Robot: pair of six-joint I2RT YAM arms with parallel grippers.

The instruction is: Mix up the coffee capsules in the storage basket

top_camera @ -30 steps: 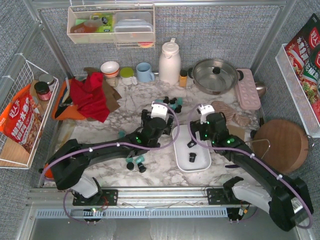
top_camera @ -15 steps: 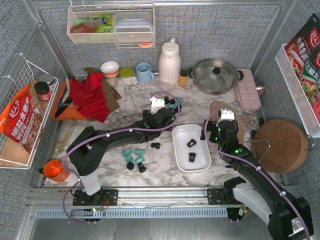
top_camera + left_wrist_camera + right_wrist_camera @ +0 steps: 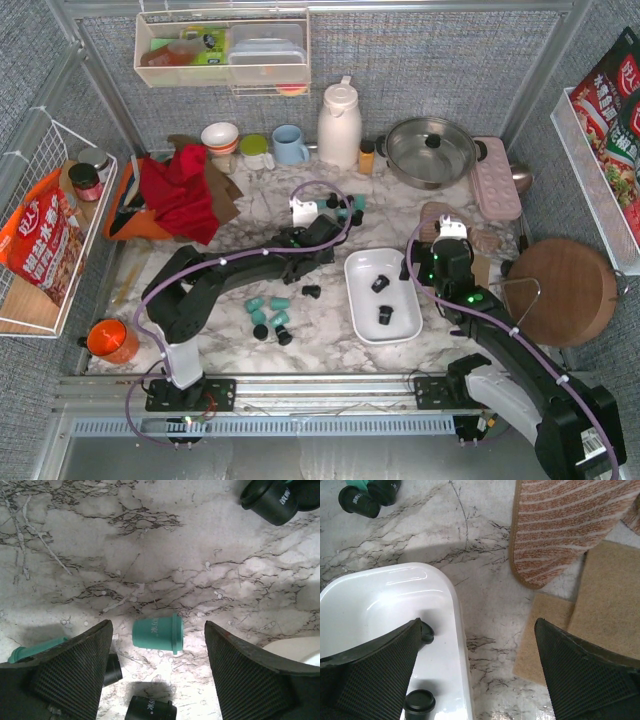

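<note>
Two pincers had moved within the last second. The left pincer [image 3: 157, 626], which had been hovering just left of the storage basket [image 3: 353, 290], had come down toward the coffee capsules [image 3: 345, 207]. It hung with its jaws wide apart astride a teal capsule [image 3: 156, 632] lying on its side on the marble worktop [image 3: 150, 555], with a gap on either side, so nothing was gripped yet. The right pincer [image 3: 476, 625], also spread wide and empty, had drawn back from above the basket's far end. It now sat over bare worktop just beside the basket's right rim, near a striped cloth [image 3: 560, 530]. The basket held only two black capsules [image 3: 382, 300], as before, and a loose group of teal and black ones [image 3: 268, 315] lay well to its left. The step in hand looked like a teal pick. With no teal capsule in the basket, the mixing had barely begun.
</note>
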